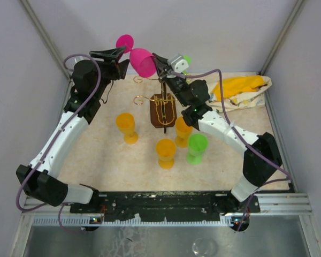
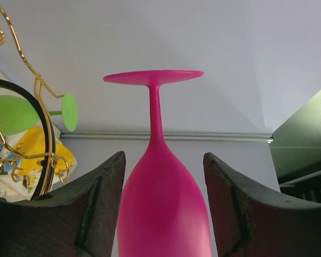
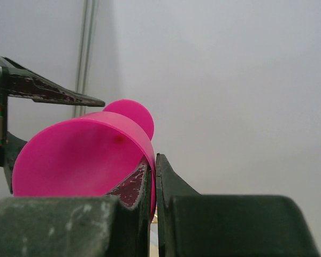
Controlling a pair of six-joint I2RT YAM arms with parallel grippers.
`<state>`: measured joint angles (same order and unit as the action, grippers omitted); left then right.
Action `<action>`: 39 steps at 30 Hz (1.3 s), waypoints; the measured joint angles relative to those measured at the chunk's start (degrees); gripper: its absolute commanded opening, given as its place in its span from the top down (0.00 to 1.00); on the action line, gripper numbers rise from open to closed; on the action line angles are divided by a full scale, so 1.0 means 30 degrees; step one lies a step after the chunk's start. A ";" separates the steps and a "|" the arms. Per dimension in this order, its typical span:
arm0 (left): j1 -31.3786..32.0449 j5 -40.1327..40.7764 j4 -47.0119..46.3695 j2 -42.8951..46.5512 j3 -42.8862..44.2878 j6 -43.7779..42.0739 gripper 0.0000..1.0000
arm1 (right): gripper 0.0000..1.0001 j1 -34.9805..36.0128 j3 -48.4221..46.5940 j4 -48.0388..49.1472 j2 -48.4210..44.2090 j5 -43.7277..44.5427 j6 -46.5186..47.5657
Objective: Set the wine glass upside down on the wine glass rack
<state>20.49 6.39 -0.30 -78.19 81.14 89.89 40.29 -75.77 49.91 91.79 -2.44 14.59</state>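
Aloft, smooth pink wine glass (image 1: 143, 61): tulip bowl, disc foot.

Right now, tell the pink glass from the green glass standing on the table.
The pink glass is aloft, tipped sideways; the green glass stands upright on the table. The right gripper pinches the pink glass's rim; no gripper touches the green glass. Both are stemmed glasses.

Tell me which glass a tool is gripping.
The pink wine glass, rim pinched by the right tool; the orange glasses stand untouched on the table.
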 measured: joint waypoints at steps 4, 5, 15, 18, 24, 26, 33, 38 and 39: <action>0.0000 -0.0175 -0.0007 -0.0138 0.0000 0.0051 0.40 | 1.00 0.0430 0.0000 -0.0015 0.0000 -0.0007 0.0102; 0.0000 -0.0219 -0.0007 -0.0168 0.0000 0.0051 0.41 | 1.00 0.0525 0.0000 -0.0007 0.0000 -0.0015 0.0102; -0.0007 -0.0372 -0.0284 -0.0175 -0.0270 0.0087 0.59 | 1.00 0.0867 0.0000 -0.0058 0.0000 -0.0568 0.0109; -0.0051 -0.0357 -0.0401 -0.0175 -0.0372 0.0109 0.68 | 1.00 0.0867 0.0000 -0.0066 0.0000 -0.0729 0.0117; -0.0160 -0.0175 -0.0678 -0.0182 -0.0437 -0.0022 0.83 | 1.00 0.0867 0.0000 0.0000 0.0000 -0.0823 0.0168; -0.0211 -0.0182 -0.0933 -0.0189 -0.0466 -0.0189 0.87 | 0.96 0.0867 0.0000 0.0087 0.0000 -0.0918 0.0255; -0.0262 -0.0313 -0.2623 -0.0240 -0.0991 -0.1005 1.00 | 0.88 0.0867 0.0211 0.0437 -0.0029 -0.1268 0.0277; -0.0342 -0.0495 -0.4095 -0.0291 -0.1647 -0.1749 1.00 | 0.76 0.0874 0.0525 0.0423 -0.0036 -0.1428 0.0270; -0.0342 -0.0597 -0.4459 -0.0291 -0.1770 -0.1938 1.00 | 0.74 0.0882 0.0539 0.0393 -0.0036 -0.1450 0.0299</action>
<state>19.46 4.60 -13.67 -79.07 75.83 84.07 42.94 -74.15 51.09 91.68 -6.79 15.49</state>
